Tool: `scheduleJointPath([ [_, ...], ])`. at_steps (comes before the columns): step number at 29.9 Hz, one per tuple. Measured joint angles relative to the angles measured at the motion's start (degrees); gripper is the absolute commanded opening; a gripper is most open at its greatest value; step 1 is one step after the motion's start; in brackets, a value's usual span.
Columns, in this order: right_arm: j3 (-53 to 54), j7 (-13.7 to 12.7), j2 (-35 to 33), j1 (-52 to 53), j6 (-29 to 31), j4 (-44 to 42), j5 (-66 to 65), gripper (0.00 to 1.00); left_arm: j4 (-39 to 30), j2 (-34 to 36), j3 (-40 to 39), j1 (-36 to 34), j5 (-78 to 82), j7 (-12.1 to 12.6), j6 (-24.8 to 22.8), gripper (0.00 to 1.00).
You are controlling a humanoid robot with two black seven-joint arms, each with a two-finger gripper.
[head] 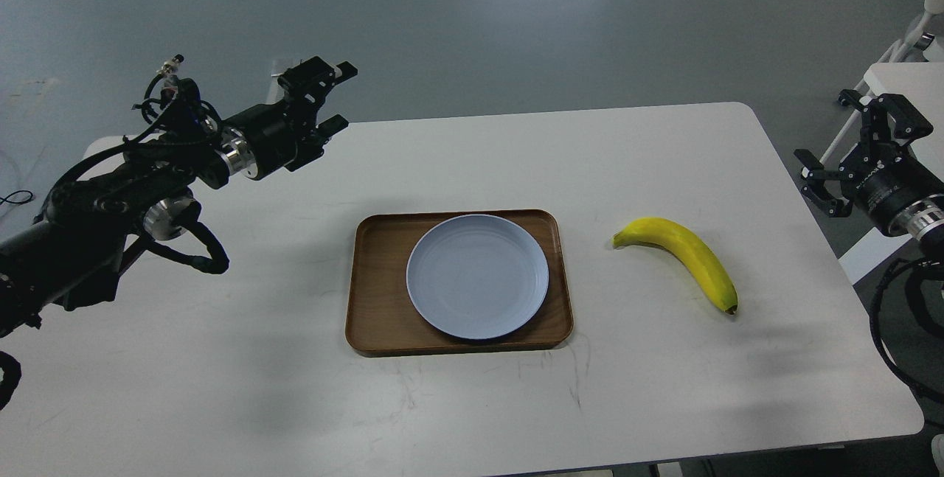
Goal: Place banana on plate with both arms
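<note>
The yellow banana [686, 257] lies on the white table, right of the tray, stem end toward the tray. The pale blue-grey plate [477, 275] lies flat on the brown wooden tray [376, 300], nothing on it. My left gripper [330, 97] is open and empty, raised above the table's far left part, well away from the plate. My right gripper [859, 141] is open and empty, beyond the table's right edge, to the upper right of the banana.
The white table [472, 403] has rounded corners and a near edge at the bottom. Another white table and a wheeled frame [896, 68] stand behind my right arm. Grey floor lies beyond.
</note>
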Motion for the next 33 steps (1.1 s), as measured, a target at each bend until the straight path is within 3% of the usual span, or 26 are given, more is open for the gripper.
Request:
scheduleJointPath([
  [7, -0.21, 0.00, 0.05, 0.00, 0.00, 0.13, -0.32, 1.00, 0.03, 5.36, -14.68, 12.69, -5.64, 0.00, -2.14, 0.98],
  [11, -0.48, 0.00, -0.14, 0.22, 0.00, 0.27, -3.78, 1.00, 0.04, 6.10, -17.35, 16.33, -6.23, 0.00, -2.18, 0.98],
  [19, -0.53, 0.00, -4.05, 6.41, 0.00, 3.36, -34.09, 1.00, 0.13, 6.46, -18.46, 17.03, -6.39, 0.00, -2.18, 0.98],
  [26, -1.34, 0.01, -6.76, 13.30, 0.02, 11.88, -62.98, 1.00, 0.10, 6.19, -18.85, 16.89, -6.34, -0.02, -2.18, 0.98],
  [33, -14.15, 0.01, -5.81, 19.22, -0.22, 14.26, -83.39, 1.00, 0.05, 6.19, -18.84, 16.80, -6.27, -0.02, -2.18, 0.98],
])
